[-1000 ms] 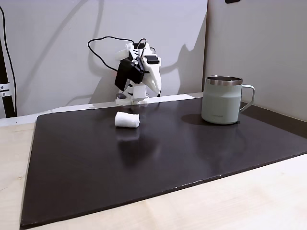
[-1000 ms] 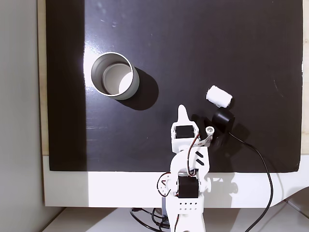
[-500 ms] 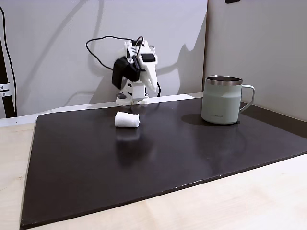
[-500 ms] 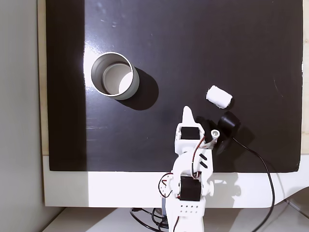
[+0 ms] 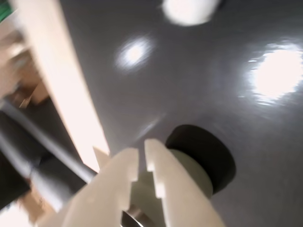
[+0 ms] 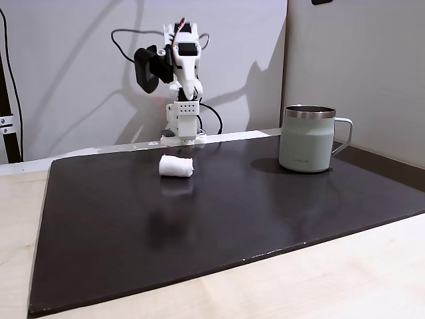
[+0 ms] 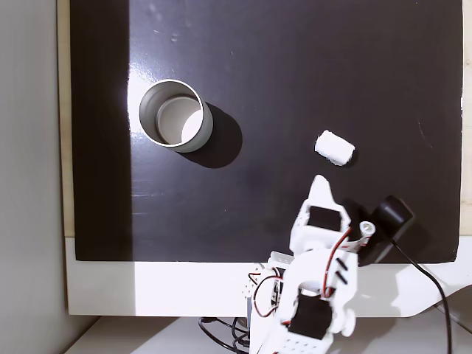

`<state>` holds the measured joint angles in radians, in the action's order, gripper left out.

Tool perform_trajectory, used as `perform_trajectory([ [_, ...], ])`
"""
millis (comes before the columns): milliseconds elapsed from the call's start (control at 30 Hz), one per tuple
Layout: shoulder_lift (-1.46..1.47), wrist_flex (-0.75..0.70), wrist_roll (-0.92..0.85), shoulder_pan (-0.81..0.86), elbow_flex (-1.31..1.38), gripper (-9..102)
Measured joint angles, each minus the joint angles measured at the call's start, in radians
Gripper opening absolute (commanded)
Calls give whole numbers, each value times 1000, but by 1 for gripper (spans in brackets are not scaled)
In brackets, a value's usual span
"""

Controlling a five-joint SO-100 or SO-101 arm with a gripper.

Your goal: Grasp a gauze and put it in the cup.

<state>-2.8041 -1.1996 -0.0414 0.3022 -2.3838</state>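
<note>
Since the earlier frames the arm (image 6: 178,80) has been raised and swung: in the side-on fixed view it is now held upright above its base, where before it was folded low, and in the top-down fixed view the gripper (image 7: 320,186) has been turned toward the right of the picture. Neither the gauze (image 6: 176,166) nor the cup (image 6: 307,138) has been shifted. The gauze is seen lying on its side on the dark mat (image 6: 265,212), in front of the arm's base and well apart from the cup; from above, the gauze (image 7: 335,148) is found just beyond the gripper's tip, not touched by it. The cup (image 7: 175,116) is left standing upright toward the left of that view, with nothing seen inside. In the blurred wrist view the gripper (image 5: 141,158) is shown with its two pale fingers drawn nearly together, only a narrow slit left between them and nothing held, while the gauze (image 5: 189,10) is glimpsed at the top edge.
</note>
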Motion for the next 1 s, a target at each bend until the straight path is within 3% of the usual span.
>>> perform_trajectory([
  [633,629,-354,0,-15,555,1],
  [833,756,-394,0,14,640,1],
  [1000,811,-393,0,29,646,13],
])
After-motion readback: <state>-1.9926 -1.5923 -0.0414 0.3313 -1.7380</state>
